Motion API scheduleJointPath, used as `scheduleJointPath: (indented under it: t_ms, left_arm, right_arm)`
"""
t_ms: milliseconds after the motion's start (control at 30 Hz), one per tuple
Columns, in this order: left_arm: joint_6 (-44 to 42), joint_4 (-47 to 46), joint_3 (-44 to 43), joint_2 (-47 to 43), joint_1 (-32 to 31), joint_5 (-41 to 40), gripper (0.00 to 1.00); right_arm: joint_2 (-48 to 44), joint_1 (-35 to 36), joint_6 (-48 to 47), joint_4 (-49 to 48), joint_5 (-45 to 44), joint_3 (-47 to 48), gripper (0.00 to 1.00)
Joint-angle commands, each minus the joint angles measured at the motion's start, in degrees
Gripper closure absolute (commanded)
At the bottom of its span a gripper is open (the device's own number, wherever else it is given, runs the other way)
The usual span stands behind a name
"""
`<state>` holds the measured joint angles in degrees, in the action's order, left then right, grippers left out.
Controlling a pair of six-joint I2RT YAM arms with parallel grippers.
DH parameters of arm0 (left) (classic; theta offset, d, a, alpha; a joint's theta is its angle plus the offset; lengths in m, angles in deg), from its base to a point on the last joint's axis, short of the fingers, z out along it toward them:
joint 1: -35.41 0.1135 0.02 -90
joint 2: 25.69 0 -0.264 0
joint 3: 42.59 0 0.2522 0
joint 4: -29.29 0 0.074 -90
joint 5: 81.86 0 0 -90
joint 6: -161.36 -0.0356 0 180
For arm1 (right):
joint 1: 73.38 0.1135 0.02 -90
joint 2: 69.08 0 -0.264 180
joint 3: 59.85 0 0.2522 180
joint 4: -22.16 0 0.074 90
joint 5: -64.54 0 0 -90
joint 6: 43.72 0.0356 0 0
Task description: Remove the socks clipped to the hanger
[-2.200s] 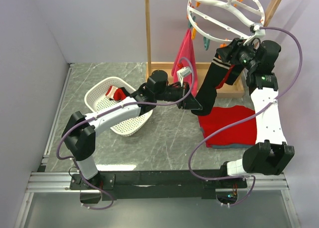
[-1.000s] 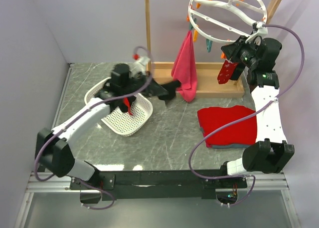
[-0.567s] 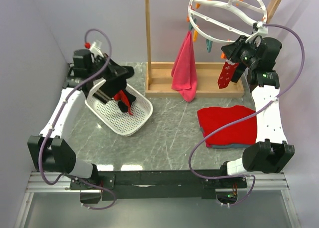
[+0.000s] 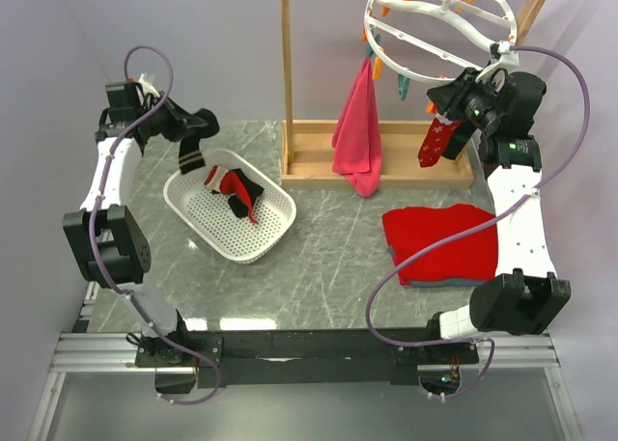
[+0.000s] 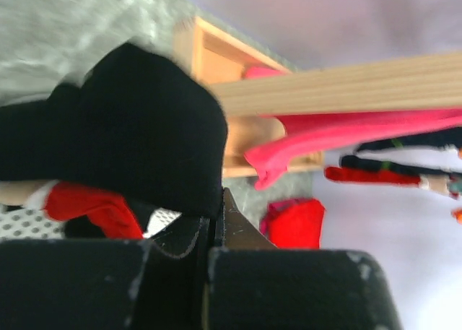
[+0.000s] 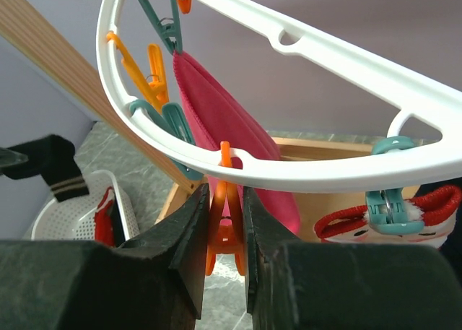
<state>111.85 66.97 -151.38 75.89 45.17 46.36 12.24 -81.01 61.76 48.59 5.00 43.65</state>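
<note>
Looking down from above, the left gripper [image 4: 182,130] has swung away from the rack to the far-left corner. It now dangles the black sock [image 4: 190,154], freed from the hanger [image 4: 444,7], over the far end of the basket [image 4: 253,236], where red-and-black socks [image 4: 235,188] already lie. A red patterned sock [image 4: 435,142] hangs clipped beside the right gripper [image 4: 454,98], so work remains. The left wrist view shows jaws pinched tight on the black cloth. The right wrist view shows jaws narrowed onto an orange clip [image 6: 224,222], while a teal clip [image 6: 390,207] grips the red one.
</note>
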Motion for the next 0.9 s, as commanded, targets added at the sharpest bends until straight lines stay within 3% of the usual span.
scheduleJointPath:
  t_ms: [0, 267, 367, 533, 633, 667, 700, 867]
  left_arm:
    - [5.2, -11.33, 9.1, -2.35, -1.67, 9.49, 0.97]
    - [9.77, -23.46, 29.51, -7.09, -7.29, 8.72, 0.94]
    - [12.07, -28.75, 32.79, -8.15, -9.31, 9.07, 0.9]
    - [8.82, -24.9, 32.88, -9.46, -14.68, 6.61, 0.81]
    - [8.47, -24.81, 35.52, -11.04, -14.86, 4.16, 0.59]
    - [8.12, -24.63, 36.3, -11.49, -14.86, 3.28, 0.45]
    - [7.94, -24.63, 36.75, -12.19, -14.94, 1.96, 0.37]
    - [4.96, -21.49, 36.59, -17.72, -15.65, -0.86, 0.15]
  right_arm:
    - [-1.34, 0.34, 0.69, -2.03, 2.06, 0.44, 0.99]
    - [-1.34, 0.26, 1.39, -3.0, 2.85, -0.35, 0.99]
    - [-1.08, 0.34, 1.48, -2.82, 2.94, -0.44, 1.0]
    - [-1.16, 0.26, 1.65, -2.91, 2.94, -0.88, 1.0]
    - [-0.99, 0.43, 1.65, -2.82, 3.12, -0.79, 1.0]
    - [-0.81, 0.34, 1.74, -2.65, 3.38, -0.7, 1.0]
    - [-0.46, 0.43, 1.83, -2.39, 3.55, -0.35, 1.0]
    - [0.07, 0.52, 1.65, -1.16, 3.29, 0.18, 0.99]
